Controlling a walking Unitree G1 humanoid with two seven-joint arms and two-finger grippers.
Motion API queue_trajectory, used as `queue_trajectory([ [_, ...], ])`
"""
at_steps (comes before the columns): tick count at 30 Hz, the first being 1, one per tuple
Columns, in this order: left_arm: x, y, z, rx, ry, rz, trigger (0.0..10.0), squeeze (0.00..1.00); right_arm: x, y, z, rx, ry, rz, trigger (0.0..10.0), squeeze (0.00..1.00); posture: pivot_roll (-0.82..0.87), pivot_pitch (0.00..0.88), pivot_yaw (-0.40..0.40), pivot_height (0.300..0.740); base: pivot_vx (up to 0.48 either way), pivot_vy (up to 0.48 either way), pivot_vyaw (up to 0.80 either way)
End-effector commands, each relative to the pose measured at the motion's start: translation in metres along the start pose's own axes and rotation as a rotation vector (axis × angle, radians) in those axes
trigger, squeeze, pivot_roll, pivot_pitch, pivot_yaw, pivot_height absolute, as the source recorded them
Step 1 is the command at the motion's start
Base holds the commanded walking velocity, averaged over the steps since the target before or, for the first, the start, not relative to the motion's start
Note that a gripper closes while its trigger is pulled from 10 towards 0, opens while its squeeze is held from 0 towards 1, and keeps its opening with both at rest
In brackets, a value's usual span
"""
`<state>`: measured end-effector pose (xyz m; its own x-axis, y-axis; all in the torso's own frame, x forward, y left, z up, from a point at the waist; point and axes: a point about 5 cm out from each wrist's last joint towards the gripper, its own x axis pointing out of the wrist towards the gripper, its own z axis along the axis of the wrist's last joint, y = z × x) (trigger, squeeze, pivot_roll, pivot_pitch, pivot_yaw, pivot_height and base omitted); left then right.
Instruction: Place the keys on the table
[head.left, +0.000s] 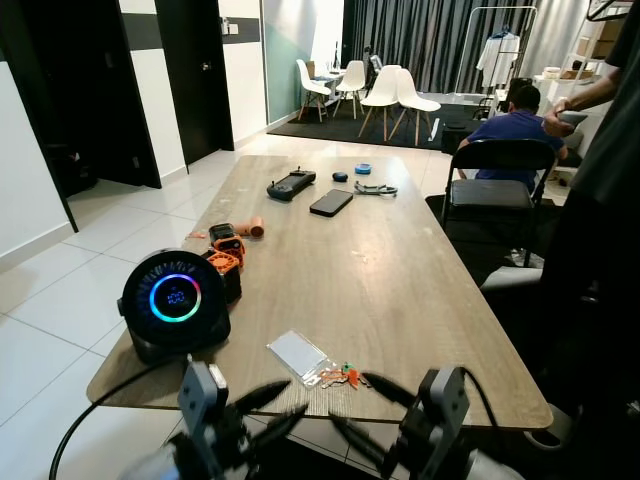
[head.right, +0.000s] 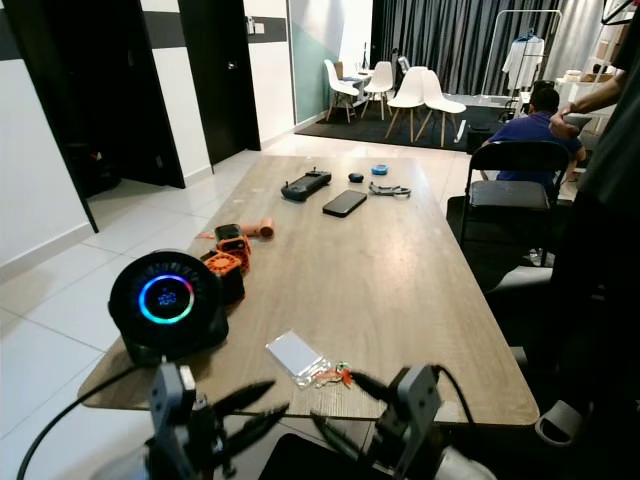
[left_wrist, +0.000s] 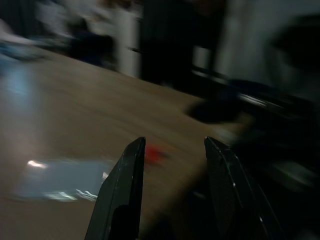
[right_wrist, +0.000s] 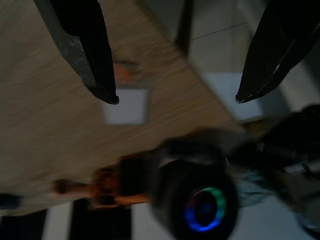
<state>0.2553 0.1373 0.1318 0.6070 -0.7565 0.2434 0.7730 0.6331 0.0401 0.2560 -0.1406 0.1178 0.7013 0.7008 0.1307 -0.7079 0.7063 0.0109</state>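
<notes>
Tiled floor and dark doorways surround a long wooden table (head.left: 400, 290), with white chairs and a seated person (head.left: 515, 125) beyond its far end. At the near left corner stands a round black speaker (head.left: 175, 305) with a glowing ring, orange tools (head.left: 225, 255) just behind it. Near the near edge lies a clear card sleeve (head.left: 298, 356), and touching it the keys (head.left: 345, 376) with an orange tag, already resting on the wood. Above that edge the left gripper (head.left: 275, 405) hangs with fingers parted and empty; the right gripper (head.left: 370, 410) is spread wide, also empty. The keys sit close to the edge, so a careless arm sweep could knock them off.
</notes>
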Motion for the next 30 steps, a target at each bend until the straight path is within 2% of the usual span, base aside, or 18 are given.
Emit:
queue_trajectory([
  [1,0.0,0.005,-0.003,0.016,0.017,0.067,10.0,0.0,-0.004,-0.005,-0.003,-0.011,0.036,-0.053,10.0,0.0,0.01,0.04,0.021,0.74,0.0,0.0,0.0],
  [2,0.007,0.015,0.0,0.035,0.002,0.151,10.0,0.0,-0.007,-0.019,-0.003,-0.044,0.048,-0.156,10.0,0.0,0.01,0.041,0.021,0.74,0.0,0.0,0.0],
  [3,0.007,0.015,0.0,0.035,0.002,0.151,10.0,0.0,-0.007,-0.019,-0.003,-0.044,0.048,-0.156,10.0,0.0,0.01,0.041,0.021,0.74,0.0,0.0,0.0],
  [4,0.01,0.018,0.001,0.044,0.006,0.169,10.0,0.0,-0.008,-0.025,-0.003,-0.059,0.053,-0.211,10.0,0.0,0.01,0.042,0.021,0.74,0.0,0.0,0.0],
  [6,0.016,0.015,-0.002,0.048,0.028,0.152,10.0,0.0,-0.009,-0.039,0.003,-0.091,0.043,-0.317,10.0,0.0,0.0,0.048,0.023,0.74,0.0,0.0,0.0],
  [8,0.019,0.014,-0.004,0.049,0.038,0.146,10.0,0.0,-0.009,-0.045,0.006,-0.105,0.039,-0.355,10.0,0.0,0.0,0.053,0.025,0.74,0.0,0.0,0.0],
  [9,0.024,0.011,-0.007,0.051,0.051,0.141,10.0,0.0,-0.008,-0.055,0.009,-0.133,0.055,-0.419,10.0,0.0,0.0,0.055,0.025,0.74,0.0,0.0,0.0],
  [15,0.029,0.004,-0.01,0.044,0.054,0.118,10.0,0.0,-0.008,-0.066,0.009,-0.175,0.093,-0.472,10.0,0.0,0.0,0.057,0.025,0.74,0.0,0.0,0.0],
  [17,0.03,-0.009,-0.01,0.025,0.051,0.029,10.0,0.0,-0.01,-0.081,0.008,-0.207,0.126,-0.559,10.0,0.0,0.0,0.062,0.019,0.74,0.0,0.0,0.0],
  [19,0.03,-0.011,-0.011,0.031,0.059,0.015,10.0,0.0,-0.011,-0.084,0.008,-0.212,0.132,-0.578,10.0,0.0,0.0,0.062,0.019,0.74,0.0,0.0,0.0],
  [26,0.036,-0.009,-0.02,0.11,0.099,0.07,10.0,0.0,-0.01,-0.105,0.007,-0.245,0.158,-0.705,10.0,0.0,0.01,0.076,0.016,0.74,0.0,0.0,0.0],
  [30,0.038,-0.008,-0.02,0.126,0.098,0.08,10.0,0.0,-0.003,-0.112,0.008,-0.211,0.145,-0.726,10.0,0.0,0.01,0.081,0.016,0.74,0.0,0.0,0.0],
])
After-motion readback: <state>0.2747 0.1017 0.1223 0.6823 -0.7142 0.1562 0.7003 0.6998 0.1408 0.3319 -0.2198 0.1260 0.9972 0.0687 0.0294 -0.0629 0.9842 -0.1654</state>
